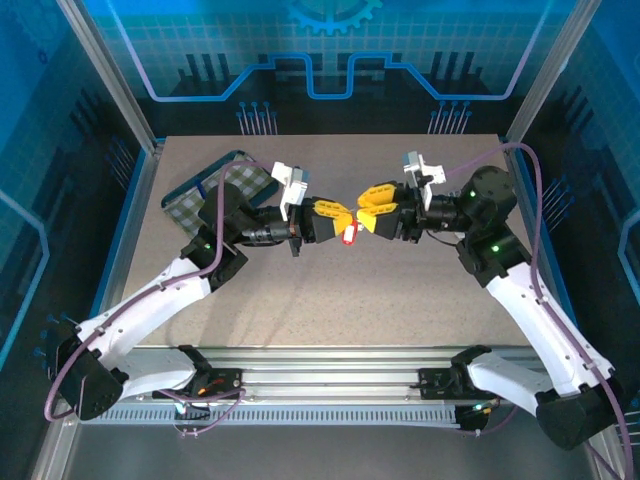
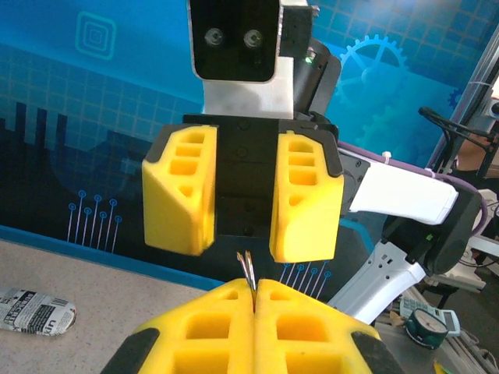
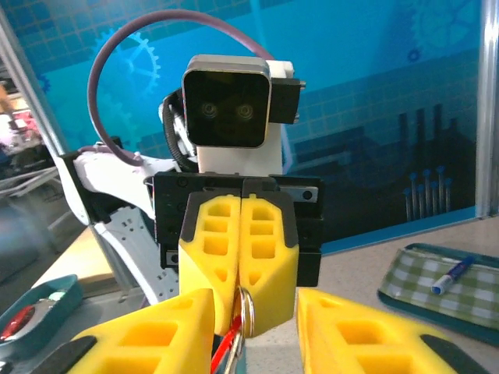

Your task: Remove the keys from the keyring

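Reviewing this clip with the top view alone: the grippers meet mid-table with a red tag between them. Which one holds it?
Observer: The left gripper. From the right wrist, its fingers are pressed together on the ring, with the red tag hanging below.
Operator: And the right one?
Observer: From the left wrist, the right gripper faces it with its fingers wide apart and nothing between them.
Operator: Is a key off yet?
Observer: Cannot tell. The left wrist shows thin metal edges poking past the left fingertips; whether they are ring or key is unclear.
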Robot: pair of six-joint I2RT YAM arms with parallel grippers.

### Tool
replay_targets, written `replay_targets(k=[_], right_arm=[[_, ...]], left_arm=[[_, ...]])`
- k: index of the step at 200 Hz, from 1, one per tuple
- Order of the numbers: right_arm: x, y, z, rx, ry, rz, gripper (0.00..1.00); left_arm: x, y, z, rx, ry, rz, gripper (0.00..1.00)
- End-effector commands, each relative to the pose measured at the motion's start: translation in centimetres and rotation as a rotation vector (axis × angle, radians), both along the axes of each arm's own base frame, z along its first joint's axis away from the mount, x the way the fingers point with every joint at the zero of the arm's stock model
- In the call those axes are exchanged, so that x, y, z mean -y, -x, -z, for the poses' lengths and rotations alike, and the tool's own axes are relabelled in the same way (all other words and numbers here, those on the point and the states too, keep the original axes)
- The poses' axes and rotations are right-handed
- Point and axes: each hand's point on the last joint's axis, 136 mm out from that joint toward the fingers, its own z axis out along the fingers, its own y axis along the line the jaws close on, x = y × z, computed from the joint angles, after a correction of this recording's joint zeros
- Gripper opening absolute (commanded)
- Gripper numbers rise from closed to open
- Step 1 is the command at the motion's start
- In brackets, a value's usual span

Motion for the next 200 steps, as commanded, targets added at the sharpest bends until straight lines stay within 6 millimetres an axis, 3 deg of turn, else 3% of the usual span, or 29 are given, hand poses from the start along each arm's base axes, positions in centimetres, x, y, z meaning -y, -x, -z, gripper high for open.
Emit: replay_targets(k=[1,43,70,128,158,200], right_arm=[[1.2,-0.4,-0.1,0.062,-0.031,0.12,0.39],[1.2,0.5,2.1,0.134,-0.021,0.202,0.39],[1.0,0.6,3.7,0.149,-0.032,0.248,0.24],[1.3,1.0,1.8,0.179,-0.153,0.27,0.28],[1.3,1.9,0.9,0.198,-0.192,0.229,0.36],[1.1,2.6,0.7,0.205,-0.197,0.189,0.32]], left_arm=[[-0.3,0.1,-1.0,0.029,0.045,-0.003,0.0],[-0.4,-0.3,-1.4,0.024,0.068,-0.014,0.0],[-0.3,-0.3,-1.5,0.016,0.078,-0.008,0.0],[-0.3,-0.3,-1.1,0.006,0.065,-0.003,0.0],[-0.4,-0.2,-1.1,0.011,0.067,-0.007,0.0],[-0.4,-0.2,-0.9,0.008,0.062,-0.007,0.0]])
